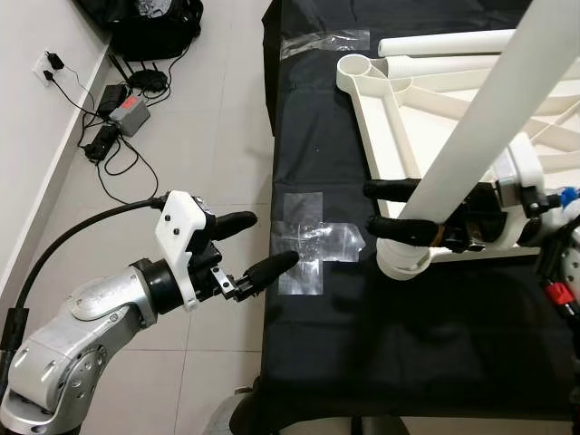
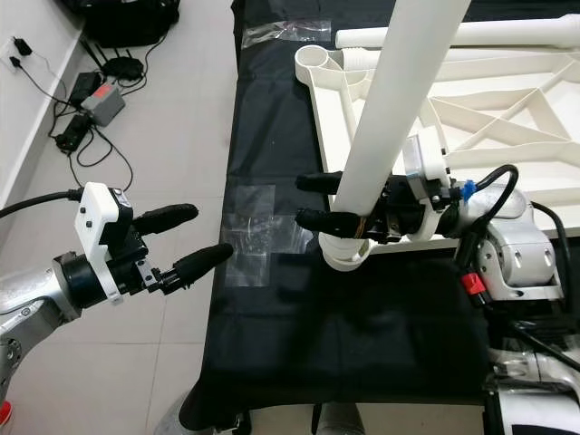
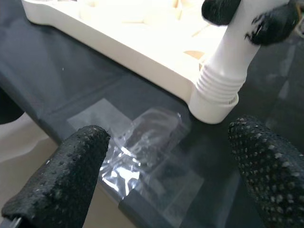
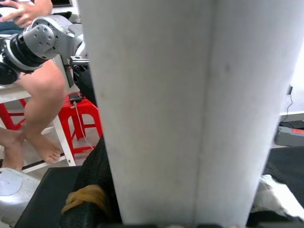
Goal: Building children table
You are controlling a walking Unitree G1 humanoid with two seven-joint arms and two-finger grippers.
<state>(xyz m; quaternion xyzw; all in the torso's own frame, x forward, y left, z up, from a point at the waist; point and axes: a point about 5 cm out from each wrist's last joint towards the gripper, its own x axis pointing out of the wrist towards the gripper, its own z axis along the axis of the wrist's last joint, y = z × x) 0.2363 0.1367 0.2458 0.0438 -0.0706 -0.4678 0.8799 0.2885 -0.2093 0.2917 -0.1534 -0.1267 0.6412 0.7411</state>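
- Left eye view shows the right hand [image 1: 385, 207] clamped on a white table leg [image 1: 489, 118], both black fingers wrapped around its lower end.
- That leg stands tilted, its ribbed foot seated in the corner socket of the white table frame [image 1: 381, 118], which lies upside down on the black-covered tabletop [image 1: 408, 344].
- A second white leg [image 1: 444, 43] lies flat beyond the frame.
- The left hand [image 1: 263, 245] hovers with fingers spread apart, gripping nothing, at the tabletop's edge near crossed strips of clear tape [image 1: 308, 245].
- Cables and a power adapter [image 1: 127, 113] lie on the tiled floor by the wall.
- Right wrist view shows a seated person's bare legs [image 4: 40, 109] beside a red stool [image 4: 80, 118].
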